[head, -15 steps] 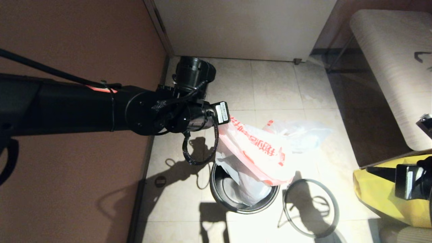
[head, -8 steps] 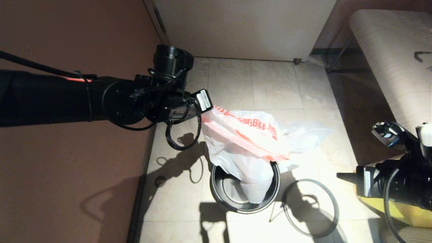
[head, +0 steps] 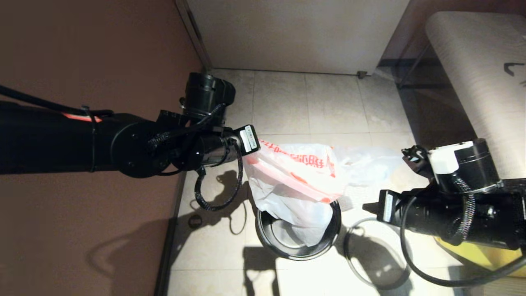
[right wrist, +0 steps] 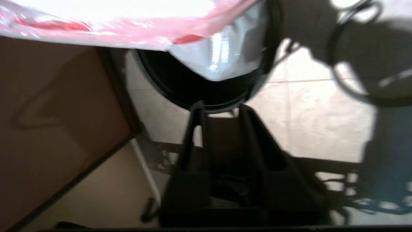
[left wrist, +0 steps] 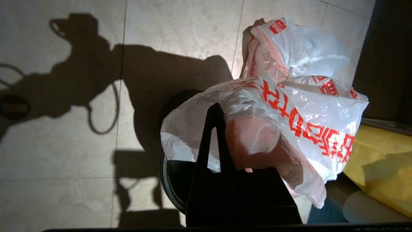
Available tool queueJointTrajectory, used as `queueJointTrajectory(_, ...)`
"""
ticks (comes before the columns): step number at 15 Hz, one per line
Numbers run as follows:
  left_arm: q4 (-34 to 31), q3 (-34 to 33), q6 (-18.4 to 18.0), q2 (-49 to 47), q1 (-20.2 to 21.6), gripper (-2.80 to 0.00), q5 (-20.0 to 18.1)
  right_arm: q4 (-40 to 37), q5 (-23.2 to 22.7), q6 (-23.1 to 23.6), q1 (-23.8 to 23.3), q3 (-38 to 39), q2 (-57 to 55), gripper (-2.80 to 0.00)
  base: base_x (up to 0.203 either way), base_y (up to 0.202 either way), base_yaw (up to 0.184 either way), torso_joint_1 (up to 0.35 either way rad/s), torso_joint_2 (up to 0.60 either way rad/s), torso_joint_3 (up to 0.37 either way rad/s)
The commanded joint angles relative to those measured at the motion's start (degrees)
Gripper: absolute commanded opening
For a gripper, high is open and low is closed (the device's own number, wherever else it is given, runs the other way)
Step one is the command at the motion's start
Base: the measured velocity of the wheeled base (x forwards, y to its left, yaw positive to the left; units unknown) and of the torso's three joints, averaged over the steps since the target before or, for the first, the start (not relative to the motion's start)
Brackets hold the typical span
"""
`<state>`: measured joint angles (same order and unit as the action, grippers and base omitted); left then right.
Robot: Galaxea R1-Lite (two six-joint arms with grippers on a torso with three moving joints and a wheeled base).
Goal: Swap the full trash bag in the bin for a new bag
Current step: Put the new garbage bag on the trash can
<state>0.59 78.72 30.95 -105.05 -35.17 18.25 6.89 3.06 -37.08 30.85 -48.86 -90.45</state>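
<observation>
My left gripper (head: 255, 153) is shut on one edge of the new bag (head: 300, 176), a thin white bag with red print. It hangs slack from that grip, and its lower end dips into the black bin (head: 296, 255). In the left wrist view one black finger (left wrist: 212, 112) lies against the new bag (left wrist: 289, 112); the other is under the plastic. The full trash bag (head: 372, 162) lies on the floor behind. My right gripper (head: 367, 207) hovers open just right of the bin, its fingers (right wrist: 196, 109) well above the bin's rim (right wrist: 222, 108) and holding nothing.
The grey hoop (head: 346, 253) lies on the tiles right of the bin, partly under my right arm. A big yellow bag (head: 472, 253) sits at the right edge, below a padded bench (head: 472, 74). A brown wall (head: 102, 49) runs along the left.
My right arm has swung in from the right edge to beside the bin, and its jaws have parted. The left arm shifted left, still holding the bag.
</observation>
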Motion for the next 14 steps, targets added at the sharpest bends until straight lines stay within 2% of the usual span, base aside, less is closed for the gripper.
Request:
queueJointTrajectory(1,0.47,-0.67,0.25,0.46,-0.34,-2.80,0.03,0.14,0.29,-8.47,4.90,-4.37,-6.87,0.00,0.000,0.000,0.000,0.000,0.00,0.000)
queueJointTrajectory(3,0.55,-0.50,0.16,0.46,-0.25,-2.80,0.12,-0.13,0.21,-10.92,7.11,-5.29,-9.22,0.00,0.000,0.000,0.000,0.000,0.00,0.000)
queueJointTrajectory(6,0.47,-0.58,0.16,0.64,-0.17,-2.80,0.12,-0.21,-3.67,-11.00,8.96,-5.70,-9.45,0.00,0.000,0.000,0.000,0.000,0.00,0.000)
queueJointTrajectory(8,0.47,-0.58,0.18,0.89,-0.25,-2.80,0.21,-0.28,-4.01,-11.59,9.59,-7.19,-10.80,0.00,0.000,0.000,0.000,0.000,0.00,0.000)
queueJointTrajectory(11,0.47,-0.71,0.34,2.55,-0.19,-2.80,0.25,-2.46,-8.41,-19.43,9.81,-12.43,-12.29,0.00,0.000,0.000,0.000,0.000,0.00,0.000)
queueJointTrajectory(14,0.42,-2.56,0.45,3.71,-0.37,-2.80,0.23,-5.71,-9.37,-24.10,9.57,-18.97,-15.31,0.00,0.000,0.000,0.000,0.000,0.00,0.000)
